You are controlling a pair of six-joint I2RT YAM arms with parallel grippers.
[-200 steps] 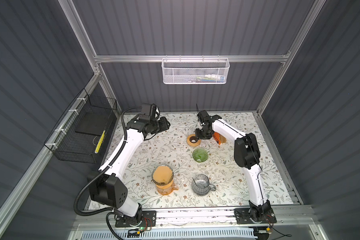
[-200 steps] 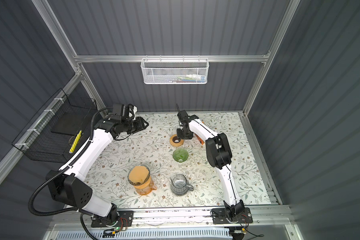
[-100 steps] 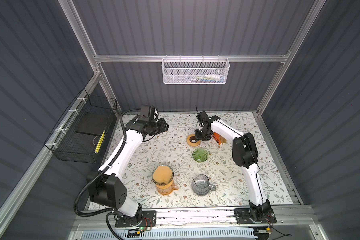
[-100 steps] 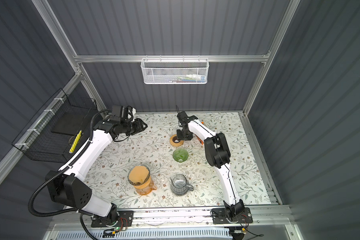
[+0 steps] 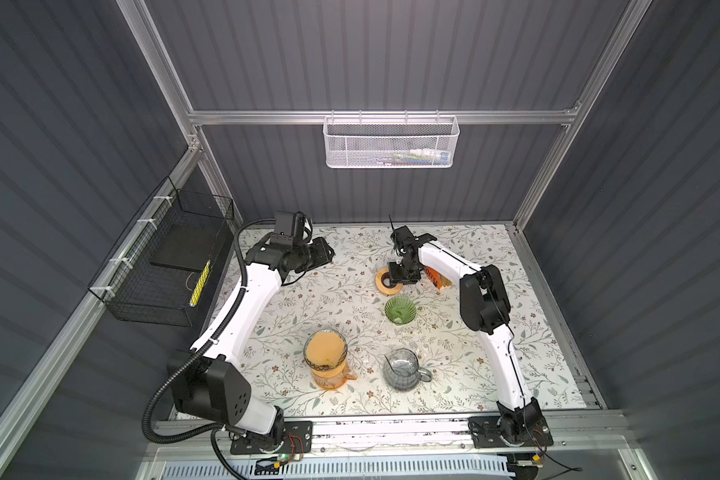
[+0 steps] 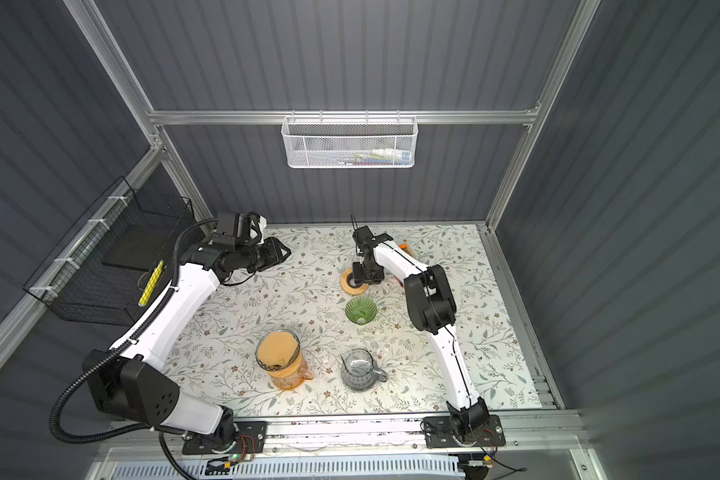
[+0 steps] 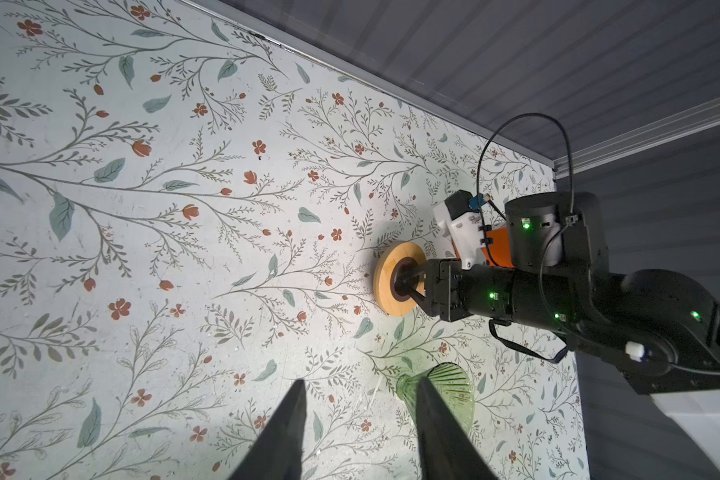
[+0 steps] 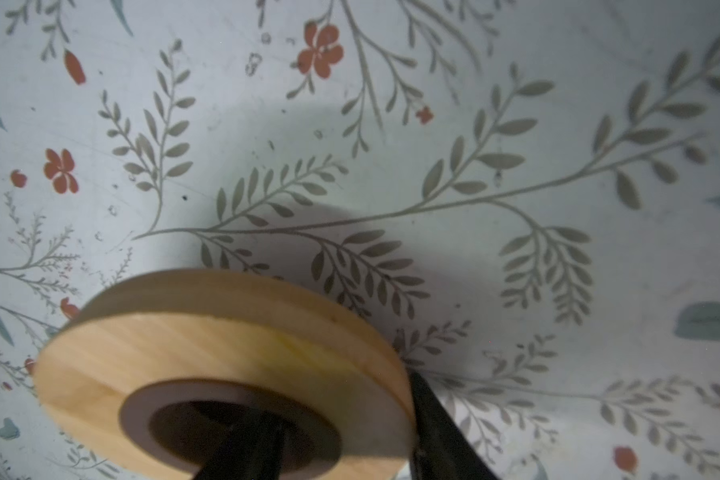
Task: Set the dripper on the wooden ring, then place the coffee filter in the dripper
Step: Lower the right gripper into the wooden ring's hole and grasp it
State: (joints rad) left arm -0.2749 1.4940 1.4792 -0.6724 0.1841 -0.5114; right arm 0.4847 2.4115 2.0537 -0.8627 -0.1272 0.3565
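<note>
The right gripper (image 8: 348, 397) has one finger inside the wooden ring (image 8: 208, 345), one outside; I cannot tell if it squeezes, so the ring may slip; the left gripper (image 7: 361, 381) is open.

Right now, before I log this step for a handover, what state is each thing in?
wooden ring: tilted, one edge off the table
left pincer: open, empty
right pincer: straddles the wooden ring's band, one finger in its hole; grip unclear
green dripper: upright, no filter inside
orange carafe: upright, tan filter-like insert in its mouth
grey glass jug: upright
</note>
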